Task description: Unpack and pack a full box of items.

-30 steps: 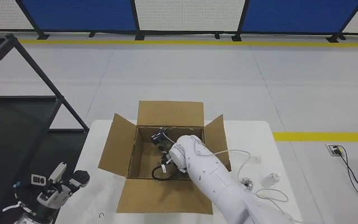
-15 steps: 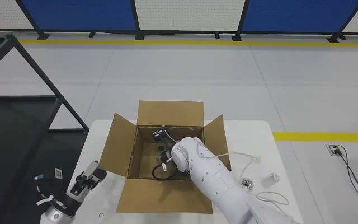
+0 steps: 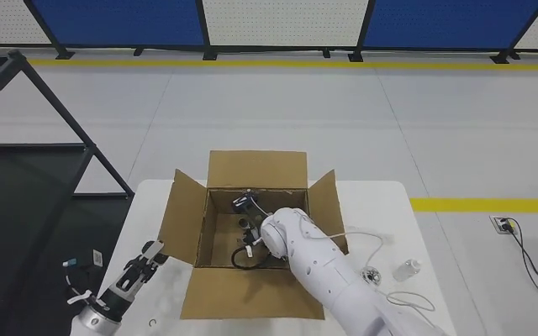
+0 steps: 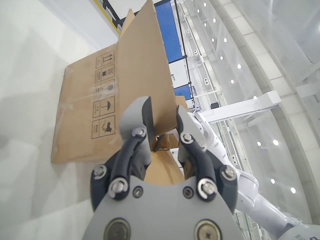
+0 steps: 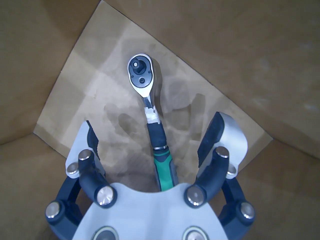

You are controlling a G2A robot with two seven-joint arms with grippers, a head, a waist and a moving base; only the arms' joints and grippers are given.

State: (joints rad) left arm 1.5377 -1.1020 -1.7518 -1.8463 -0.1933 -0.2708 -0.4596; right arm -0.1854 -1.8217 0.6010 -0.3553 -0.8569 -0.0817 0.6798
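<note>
An open cardboard box (image 3: 256,168) stands mid-table with its flaps spread out. My right arm reaches down into it, and the right gripper (image 5: 155,131) is open just above the box floor (image 5: 100,96). A ratchet wrench (image 5: 141,74) with a green and black handle lies flat there, its shaft running between the fingers. In the top view the right gripper (image 3: 246,223) is deep inside the box. My left gripper (image 3: 153,254) is at the box's left flap (image 3: 178,217). It is closing, and the flap's corner (image 4: 142,71) pokes between the fingers of the left gripper (image 4: 163,116).
A small clear bottle (image 3: 408,269) and a round object (image 3: 368,274) lie on the white table (image 3: 370,202) right of the box, with a thin cable nearby. A small ring (image 3: 152,322) lies near the front left. A black frame (image 3: 50,109) stands off the table's left.
My left arm has swung from the table's front-left corner up to the box's left flap, which now stands a little more upright. The right arm stays inside the box.
</note>
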